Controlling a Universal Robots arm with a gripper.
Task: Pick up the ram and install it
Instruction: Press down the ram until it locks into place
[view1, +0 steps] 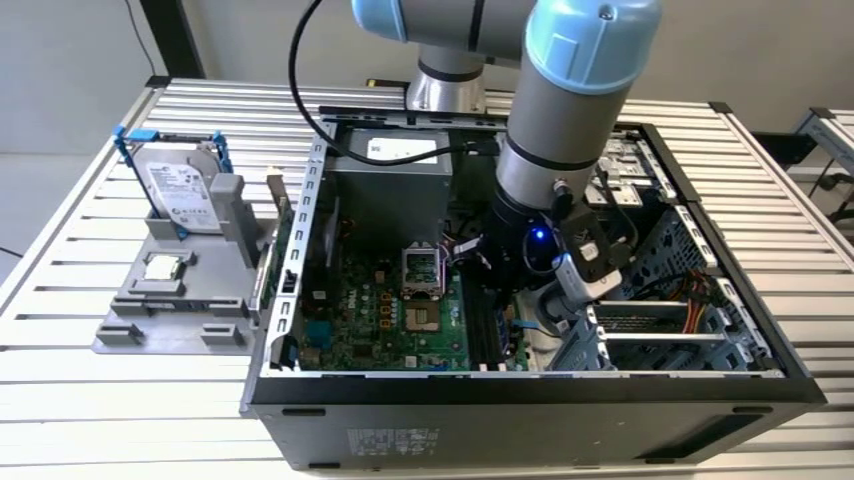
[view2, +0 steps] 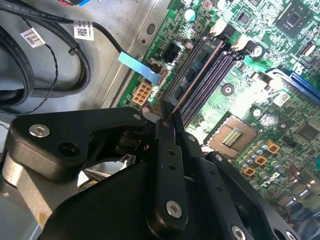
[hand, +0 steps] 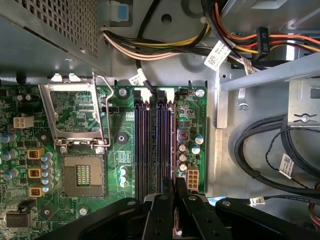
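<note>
Robot arm (view1: 561, 130) reaching down into an open computer case (view1: 534, 390) that lies on a slatted table (view1: 80, 400). The gripper (view2: 167, 117) is closed on the ram (view2: 197, 75), which shows edge-on in the second wrist view as a thin strip running from between the black fingers (view2: 167, 165) out over the memory slots (view2: 210, 75) of the green motherboard (view2: 280, 60); the ram lies along the line of the slots, and whether it touches them cannot be told. In the first wrist view the fingers (hand: 162, 220) sit over the near end of the dark slots (hand: 155, 145), beside the open processor socket (hand: 82, 175) with its raised metal frame (hand: 75, 117). In the exterior view, a grey holder (view1: 174, 300) on the exterior view's left of the case carries a hard drive (view1: 180, 185) standing upright and a small square processor (view1: 163, 265) lying flat, both well apart from the gripper
</note>
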